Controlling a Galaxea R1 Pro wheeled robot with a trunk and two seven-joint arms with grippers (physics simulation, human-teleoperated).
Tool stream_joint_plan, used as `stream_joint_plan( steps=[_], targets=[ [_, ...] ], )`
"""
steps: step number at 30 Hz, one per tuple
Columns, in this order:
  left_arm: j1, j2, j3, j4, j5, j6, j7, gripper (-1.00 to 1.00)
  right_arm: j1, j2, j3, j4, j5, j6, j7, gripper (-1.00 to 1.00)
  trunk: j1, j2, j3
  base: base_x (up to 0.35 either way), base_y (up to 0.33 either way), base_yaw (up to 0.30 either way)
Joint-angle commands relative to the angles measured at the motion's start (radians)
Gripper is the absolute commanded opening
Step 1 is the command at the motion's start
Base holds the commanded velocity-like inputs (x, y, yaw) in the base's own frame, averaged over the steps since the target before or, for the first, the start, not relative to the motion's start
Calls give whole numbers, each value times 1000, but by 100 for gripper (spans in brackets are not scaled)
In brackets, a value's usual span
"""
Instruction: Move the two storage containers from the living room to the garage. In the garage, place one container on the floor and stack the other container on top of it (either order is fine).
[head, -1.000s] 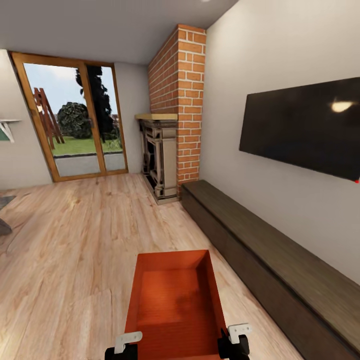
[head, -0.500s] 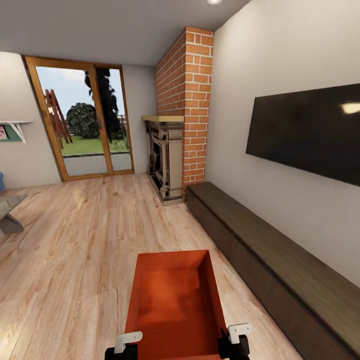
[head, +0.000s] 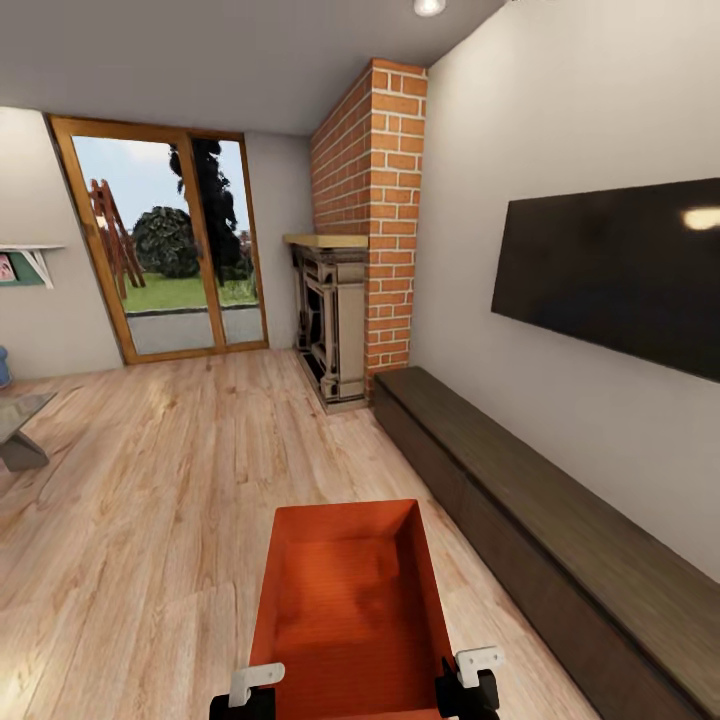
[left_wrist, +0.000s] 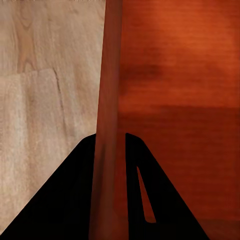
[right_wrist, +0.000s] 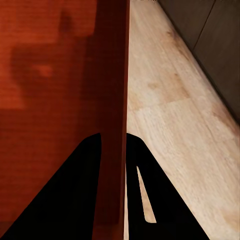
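Clearly the carry calls for level, matched arms: the storage container (head: 350, 610) sits at lower centre of the head view, over the wood floor (head: 150, 500), with the left gripper (left_wrist: 111, 150) pinched on one side wall and the right gripper (right_wrist: 114, 150) pinched on the other. Turning slowly should stop the thin walls slipping. Each wrist view shows a wall running between dark fingers; the head view shows the fireplace (head: 335, 320), TV (head: 610, 270) and low cabinet (head: 540, 500) at right
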Motion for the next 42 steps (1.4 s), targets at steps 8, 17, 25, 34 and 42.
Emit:
stream_joint_plan(
  steps=[8, 17, 25, 34, 42],
  targets=[
    [-1, 0, -3, -3, -13, 0, 8, -100, 0, -1, -7, 3, -7, -3, -14, -100, -31, 56, 24, 0, 0, 0],
    [-1, 0, -3, -3, -12, 0, 8, -100, 0, -1, -7, 3, -7, -2, -14, -100, -65, 119, 52, 0, 0, 0],
    [-1, 0, -3, -3, -12, 0, 8, -100, 0, -1, -7, 3, -7, -3, -14, -100, -92, 168, 74, 0, 0, 0],
    [-1, 0, -3, -3, -12, -1, 11, -100, 0, -1, -7, 3, -7, -2, -14, -100, -92, 168, 74, 0, 0, 54],
    [-1, 0, -3, -3, -12, -2, 11, -100, 0, -1, -7, 3, -7, -3, -15, -100, -92, 168, 74, 0, 0, 244]
  ],
)
